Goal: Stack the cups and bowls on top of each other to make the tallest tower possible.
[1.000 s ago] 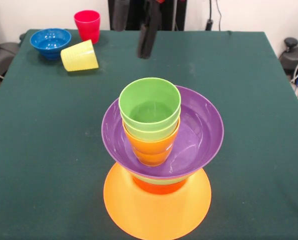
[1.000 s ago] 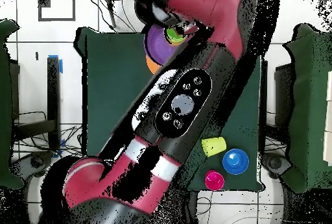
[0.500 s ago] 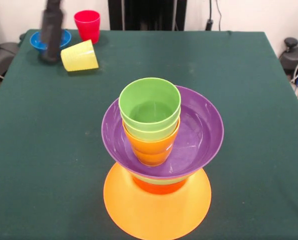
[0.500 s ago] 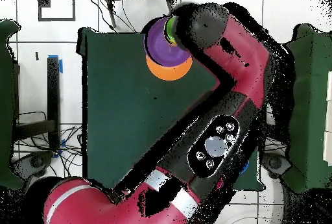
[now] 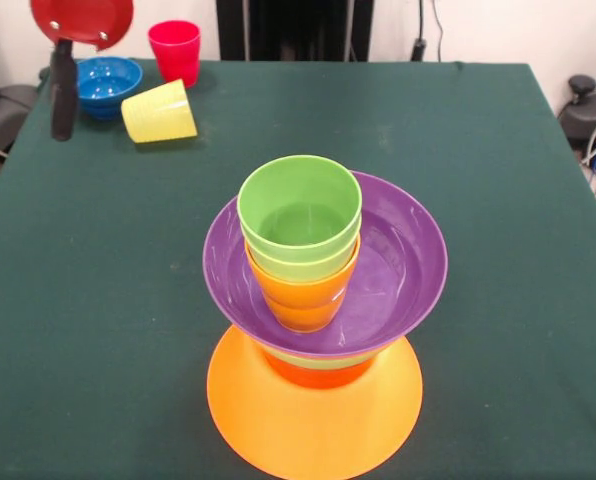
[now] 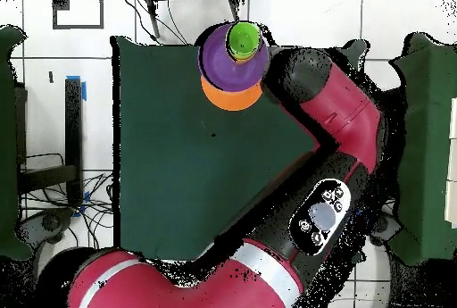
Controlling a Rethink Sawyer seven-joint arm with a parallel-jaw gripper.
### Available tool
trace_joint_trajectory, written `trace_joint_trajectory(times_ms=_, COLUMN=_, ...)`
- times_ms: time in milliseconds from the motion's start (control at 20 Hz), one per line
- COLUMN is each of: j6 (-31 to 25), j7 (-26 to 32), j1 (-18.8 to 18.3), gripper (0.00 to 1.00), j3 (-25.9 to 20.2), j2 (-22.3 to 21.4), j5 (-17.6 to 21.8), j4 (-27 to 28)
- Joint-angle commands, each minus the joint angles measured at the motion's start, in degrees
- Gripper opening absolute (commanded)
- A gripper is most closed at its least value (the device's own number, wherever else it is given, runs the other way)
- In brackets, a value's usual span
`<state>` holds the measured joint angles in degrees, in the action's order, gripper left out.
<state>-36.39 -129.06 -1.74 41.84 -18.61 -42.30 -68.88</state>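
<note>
1. We see the tower (image 5: 318, 330) near the front edge of the green surface (image 5: 498, 200): orange base bowl (image 5: 313, 420), purple bowl (image 5: 378, 290), then nested orange and green cups (image 5: 300, 215).
2. Loose pieces sit at about ten o'clock from it: pale yellow cup (image 5: 160, 110) on its side, long axis across the surface, mouth away from the blue bowl (image 5: 101, 83); red cup (image 5: 174, 48) upright behind.
3. The pincer (image 5: 62, 100) hangs just beside the blue bowl, the yellow cup at its three o'clock. We cannot tell its opening.
</note>
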Motion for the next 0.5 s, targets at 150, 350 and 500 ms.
trace_joint_trajectory(times_ms=150, j6=3.08, j7=0.52, j1=2.57, gripper=1.0, j3=-10.32, j2=-1.46, j5=7.5, j4=-9.78)
trace_joint_trajectory(times_ms=350, j6=6.7, j7=-4.45, j1=5.42, gripper=1.0, j3=-8.17, j2=-1.87, j5=8.48, j4=-12.39)
trace_joint_trajectory(times_ms=500, j6=10.47, j7=-8.01, j1=7.13, gripper=1.0, j3=-7.58, j2=-1.17, j5=8.23, j4=-14.25)
